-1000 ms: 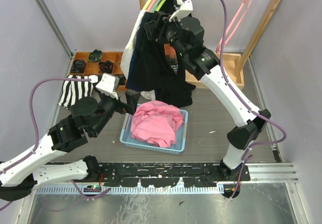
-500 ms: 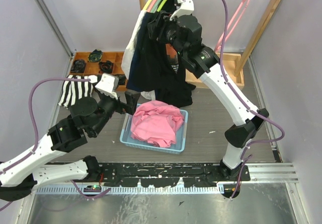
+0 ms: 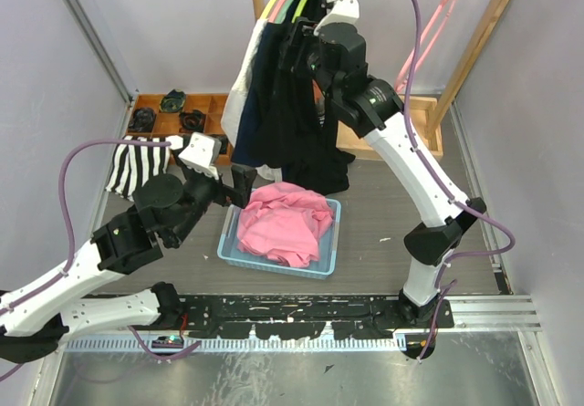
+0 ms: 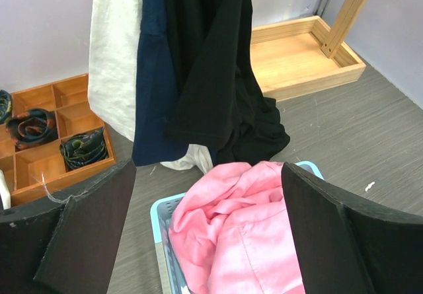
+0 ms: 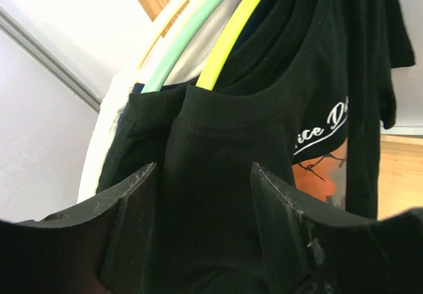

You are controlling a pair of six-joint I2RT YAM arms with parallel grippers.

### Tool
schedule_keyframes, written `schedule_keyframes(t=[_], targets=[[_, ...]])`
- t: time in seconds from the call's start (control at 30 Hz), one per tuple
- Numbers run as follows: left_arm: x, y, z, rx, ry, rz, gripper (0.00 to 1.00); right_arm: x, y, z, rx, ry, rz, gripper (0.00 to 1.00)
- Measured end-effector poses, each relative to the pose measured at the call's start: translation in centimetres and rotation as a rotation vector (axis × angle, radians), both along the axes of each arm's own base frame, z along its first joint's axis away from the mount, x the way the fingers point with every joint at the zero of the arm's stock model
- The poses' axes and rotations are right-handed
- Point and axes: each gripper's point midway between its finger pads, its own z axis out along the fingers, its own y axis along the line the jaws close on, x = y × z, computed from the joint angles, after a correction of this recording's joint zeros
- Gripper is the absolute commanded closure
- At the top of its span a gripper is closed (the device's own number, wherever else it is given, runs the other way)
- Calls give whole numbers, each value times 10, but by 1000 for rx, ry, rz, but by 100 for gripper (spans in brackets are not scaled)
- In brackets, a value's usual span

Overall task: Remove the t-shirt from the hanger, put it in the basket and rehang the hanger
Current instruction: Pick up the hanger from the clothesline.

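- The black t-shirt with white lettering (image 5: 218,129) hangs on the thin yellow hanger (image 5: 231,36) at the wooden clothes rack (image 3: 474,46). It is packed against a navy garment (image 4: 152,76) and a white garment (image 4: 112,56).
- The right gripper (image 5: 203,172) is raised to the shirt's neckline. Its jaws stand apart with the collar band between them, not clamped on anything. The wrist view does not show whether a pad touches the cloth.
- The left gripper (image 3: 239,185) hovers high beside the light blue plastic basket (image 3: 274,267), which holds a crumpled pink garment (image 3: 283,219). Its fingers are spread wide and hold nothing.
- The task looks to be at an early stage, since the shirt sits fully on its hanger.
- The main risk is closing on more than one layer. A pale green hanger (image 5: 188,43) runs just beside the yellow one, so a deep bite could catch the neighbouring garment's shoulder too.
- A bite that takes the hanger arm along with the collar would lift or swing the whole hanger off the rail, rather than slide the cloth off it.
- Pulling straight down would probably stretch the neck against the hanger's shoulder. The collar needs to be worked sideways over one end (a shallow pinch may slip off the ribbed band).
- The hem hangs near the basket, so dragging could snag on it.
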Motion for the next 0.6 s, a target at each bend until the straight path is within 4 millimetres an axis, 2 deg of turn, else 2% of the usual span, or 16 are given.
schedule_keyframes(t=[0.3, 0.43, 0.6], targets=[[1, -6, -5, 14, 9, -12, 2, -3, -18, 5, -43, 10, -68, 36], [1, -7, -6, 16, 11, -15, 2, 3, -14, 5, -47, 11, -68, 36], [1, -7, -5, 16, 11, -15, 2, 15, -3, -5, -60, 26, -60, 36]])
